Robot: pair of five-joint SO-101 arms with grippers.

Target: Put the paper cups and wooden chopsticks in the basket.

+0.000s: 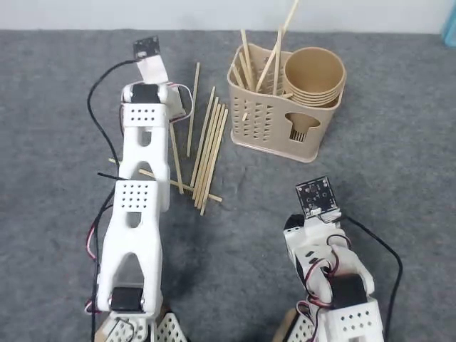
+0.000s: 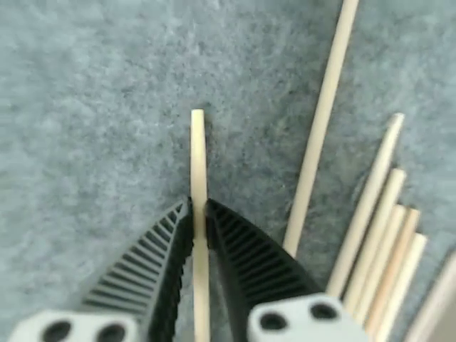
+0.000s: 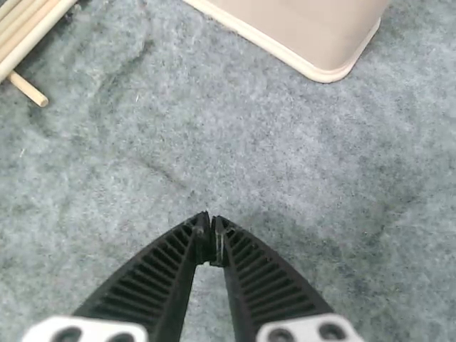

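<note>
On grey carpet (image 2: 85, 107), left end effector (image 2: 199, 206) pinches a chopstick (image 2: 197, 149).

A grey, felt-like mat (image 1: 57, 107) covers the table as far as I can see. Up close its nap looks fuzzy and mottled, with faint darker streaks. Along the far edge runs a plain, whitish strip (image 1: 214, 14). At the far right corner a teal thing (image 1: 450, 28) pokes in, cut off; I cannot tell what it is.

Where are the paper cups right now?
High view: the paper cups sit stacked in the right compartment of the basket, beside chopsticks standing in its left compartment.
</note>
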